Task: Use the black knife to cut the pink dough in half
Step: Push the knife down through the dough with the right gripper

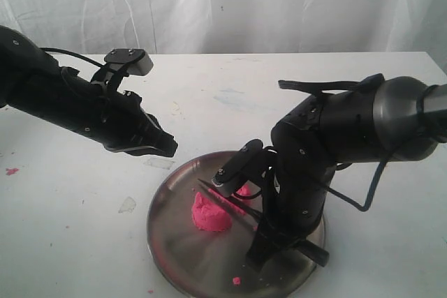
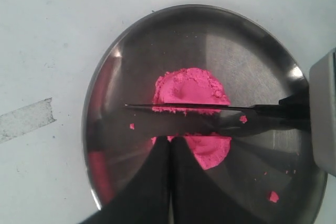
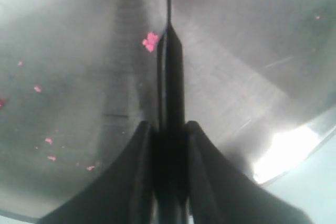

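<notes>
**Cutting stage, three views.** A steel plate (image 1: 167,239) sits on the white table (image 1: 293,82), close to its near edge. The pink dough (image 2: 190,87) lies at about the plate's centre.

The black knife (image 2: 220,118) crosses the dough, its tip pointing toward the left arm's side. Pink shows on both sides of the blade. Whether the lump is parted right through cannot be told.

The right jaws are closed on the knife's handle (image 3: 170,77), one on each side of it. The right arm (image 1: 349,123) bends down over the plate.

The left jaws are pressed together and grip nothing. The left arm (image 1: 84,102) hangs above the table near the plate's far-left rim.

Pink crumbs (image 3: 150,40) dot the plate. A strip of clear tape (image 2: 26,119) is stuck to the table beside the plate.
</notes>
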You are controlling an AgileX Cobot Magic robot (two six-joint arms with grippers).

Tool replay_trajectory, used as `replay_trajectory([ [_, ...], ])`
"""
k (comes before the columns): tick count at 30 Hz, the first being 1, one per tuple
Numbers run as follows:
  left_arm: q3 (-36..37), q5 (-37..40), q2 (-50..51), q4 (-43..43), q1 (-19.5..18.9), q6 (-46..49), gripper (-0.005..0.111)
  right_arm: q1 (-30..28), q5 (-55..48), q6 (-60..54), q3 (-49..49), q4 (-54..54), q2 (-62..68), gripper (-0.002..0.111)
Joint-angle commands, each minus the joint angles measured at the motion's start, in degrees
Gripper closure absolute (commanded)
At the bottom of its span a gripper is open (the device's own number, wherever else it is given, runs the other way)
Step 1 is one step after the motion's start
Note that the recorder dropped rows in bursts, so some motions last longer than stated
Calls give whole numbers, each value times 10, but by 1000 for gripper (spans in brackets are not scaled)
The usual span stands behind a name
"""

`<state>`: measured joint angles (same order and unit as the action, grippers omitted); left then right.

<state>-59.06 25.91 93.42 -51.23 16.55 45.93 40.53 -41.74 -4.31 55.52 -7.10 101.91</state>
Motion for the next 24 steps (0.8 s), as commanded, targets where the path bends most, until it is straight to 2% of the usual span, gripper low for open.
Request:
replay_trajectory([
  [1,4,9,-8,-6,1,-3,107,-1,2,28,4,-31,-6,101],
  [12,4,9,-8,-6,1,-3,107,-1,1,43,4,-36,-6,101],
  [24,4,9,-8,-6,1,-3,107,0,-4,-52,4,62,-6,101],
])
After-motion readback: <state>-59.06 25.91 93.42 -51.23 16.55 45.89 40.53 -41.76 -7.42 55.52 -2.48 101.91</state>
